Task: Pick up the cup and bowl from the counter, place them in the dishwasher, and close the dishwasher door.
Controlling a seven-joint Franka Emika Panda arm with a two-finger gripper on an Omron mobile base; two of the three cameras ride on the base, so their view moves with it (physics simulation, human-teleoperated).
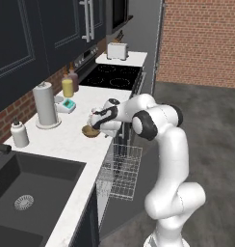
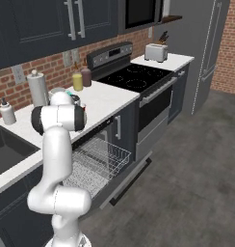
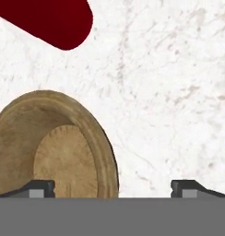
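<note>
The gripper (image 3: pixel 112 186) points down at the worktop (image 1: pixel 66 140), close above it. In the hand view only the two dark fingertips (image 3: pixel 38 188) show at the bottom edge. They stand wide apart with nothing between them: the jaws are open and hold nothing. One tip sits over the bowl's interior; the other sits over bare stone.

The bowl (image 3: pixel 54 152) is shallow, round and tan-brown with a wood-like grain. Its rim is thick and rounded, and its floor is flat and paler. The hand view cuts off its left and lower parts. In the left base view the bowl (image 1: pixel 90 131) rests near the front edge of the worktop, partly hidden by the white hand.

The cup (image 3: pixel 50 20) appears in the hand view as a dark red rounded shape cut off at the top-left corner. Its opening and base cannot be made out. It stands apart from the bowl, with bare stone between them.

The worktop is white stone with faint grey-brown speckles and veins.

The dishwasher door (image 2: pixel 134 176) is folded down flat. The white wire rack (image 2: pixel 97 159) is pulled out over it. The arm hides part of the rack in the right base view.

A white paper-towel roll (image 1: pixel 45 103) stands upright toward the rear edge of the worktop.
</note>
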